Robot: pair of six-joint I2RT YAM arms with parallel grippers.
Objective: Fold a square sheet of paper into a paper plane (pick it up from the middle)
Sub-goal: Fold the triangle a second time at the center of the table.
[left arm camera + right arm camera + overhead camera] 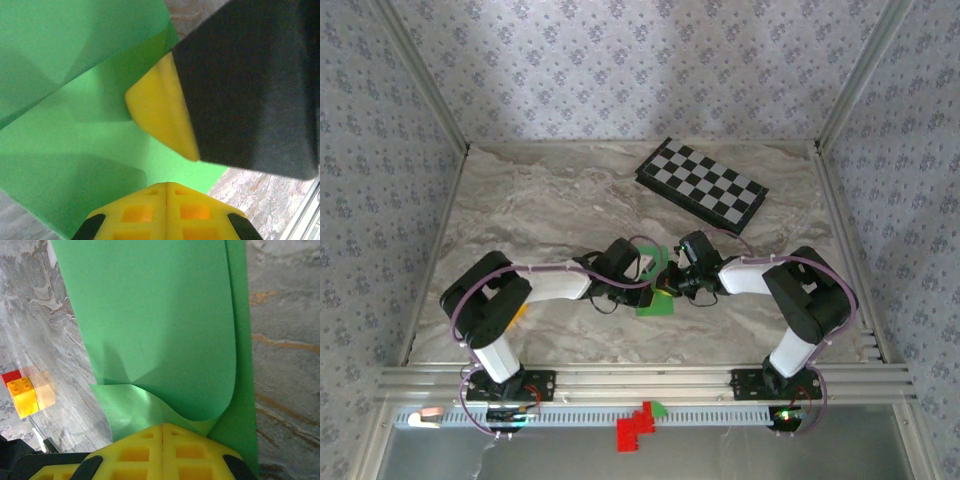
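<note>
The left claw (166, 192) is closed over the paper and the right claw (162, 430) is pinching the half-folded paper (160, 315) tight, which is probably needing its crease pressed next.

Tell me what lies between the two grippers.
The green paper, partly folded over, lies between the left gripper and the right gripper. The top external view shows this, and both wrist views show paper right at the fingertips.
</note>
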